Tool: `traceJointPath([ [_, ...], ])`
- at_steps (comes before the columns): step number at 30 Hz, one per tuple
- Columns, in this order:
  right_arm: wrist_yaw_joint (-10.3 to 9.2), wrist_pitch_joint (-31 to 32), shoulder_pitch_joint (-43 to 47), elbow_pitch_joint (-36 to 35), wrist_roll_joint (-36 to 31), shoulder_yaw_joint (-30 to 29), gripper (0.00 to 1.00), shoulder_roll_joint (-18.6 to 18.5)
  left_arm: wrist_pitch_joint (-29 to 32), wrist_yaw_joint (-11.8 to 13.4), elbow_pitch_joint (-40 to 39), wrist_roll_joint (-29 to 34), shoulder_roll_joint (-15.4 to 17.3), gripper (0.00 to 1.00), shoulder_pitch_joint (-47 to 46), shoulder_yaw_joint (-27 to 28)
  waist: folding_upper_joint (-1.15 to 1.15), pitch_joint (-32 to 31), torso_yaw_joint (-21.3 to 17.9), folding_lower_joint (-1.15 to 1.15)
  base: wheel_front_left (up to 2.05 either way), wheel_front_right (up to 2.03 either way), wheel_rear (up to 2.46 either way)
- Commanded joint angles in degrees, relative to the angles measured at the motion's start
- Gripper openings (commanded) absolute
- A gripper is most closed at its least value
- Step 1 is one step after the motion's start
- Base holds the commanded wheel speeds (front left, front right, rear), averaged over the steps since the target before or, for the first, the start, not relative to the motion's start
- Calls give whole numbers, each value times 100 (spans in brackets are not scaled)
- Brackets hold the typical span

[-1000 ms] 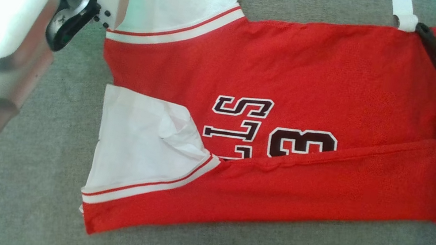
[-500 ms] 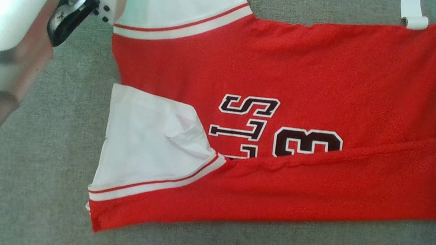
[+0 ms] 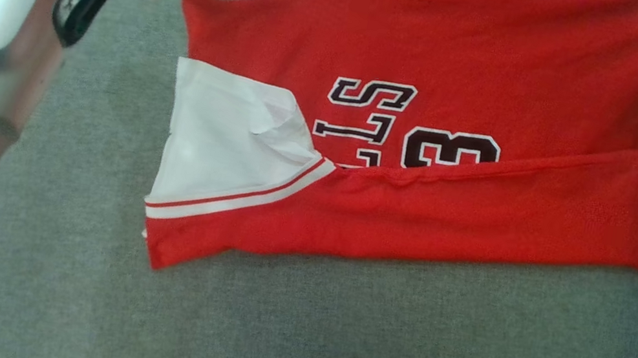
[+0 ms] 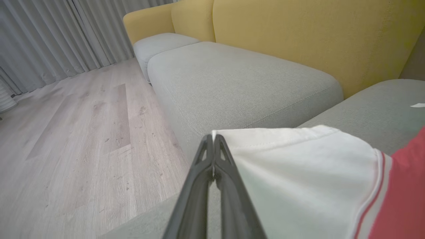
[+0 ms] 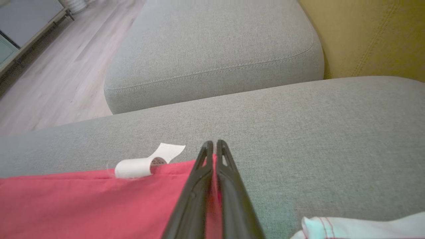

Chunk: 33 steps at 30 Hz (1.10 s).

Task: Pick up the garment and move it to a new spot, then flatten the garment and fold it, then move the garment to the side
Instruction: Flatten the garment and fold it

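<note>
Red garment (image 3: 431, 61) with white sleeves, spread on the grey sofa cushion (image 3: 330, 338), near long edge folded up over the lettering. Far sleeve (image 4: 298, 172) pinched at its edge by the left tool (image 4: 213, 141), fingers pressed together on it. Far red hem (image 5: 83, 199) nipped between the right tool's (image 5: 214, 147) closed fingers, just beside a curled white tag (image 5: 139, 166). Yellow backrest (image 4: 298, 33) beyond.

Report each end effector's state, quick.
Left end effector: closed on the shirt, at its white sleeve corner.
Right end effector: closed on the shirt, at its red edge.
</note>
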Motion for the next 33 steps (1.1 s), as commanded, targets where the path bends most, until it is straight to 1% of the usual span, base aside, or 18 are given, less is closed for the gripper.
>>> traceJointPath([
  [1,-4,-119,186,-148,80,17,0,-147,-38,-3,-110,-74,231,0,-88,186,0,-113,81,0,0,0,0],
  [7,-4,-346,860,-374,350,103,0,-362,-171,-37,-397,-299,383,0,617,119,0,-493,263,0,0,0,0],
  [9,-4,-414,1102,-499,425,138,0,-426,-224,-30,-591,-331,493,0,914,84,0,-613,293,0,0,0,0],
  [10,-4,-488,1335,-633,456,192,0,-512,-260,-15,-840,-361,604,0,1262,33,0,-708,308,0,0,0,0],
  [12,-4,-576,1558,-765,482,232,0,-603,-298,61,-1135,-377,728,0,1617,-7,0,-765,317,0,0,0,0],
  [17,-4,-813,2111,-1070,548,238,0,-848,-394,482,-2022,-437,999,0,2508,-24,0,-876,328,0,0,0,0],
  [20,-4,-945,2418,-1213,574,173,0,-982,-417,670,-2628,-484,1184,0,3017,-55,0,-914,323,0,0,0,0],
  [23,-4,-1054,2705,-1368,576,107,0,-1053,-443,910,-3170,-432,1432,0,3455,-87,0,-934,309,0,0,0,0],
  [26,-4,-1134,2978,-1508,539,36,0,-1076,-436,1175,-3646,-434,1607,0,3847,-89,0,-947,301,0,0,0,0],
  [30,-4,-1192,3277,-1574,453,-98,0,-1043,-350,1408,-4099,-559,1712,0,4277,-109,0,-955,309,0,0,0,0],
  [33,-4,-1227,3456,-1572,366,-221,0,-978,-356,1495,-4253,-623,1696,0,4492,-151,0,-957,322,0,0,0,0],
])
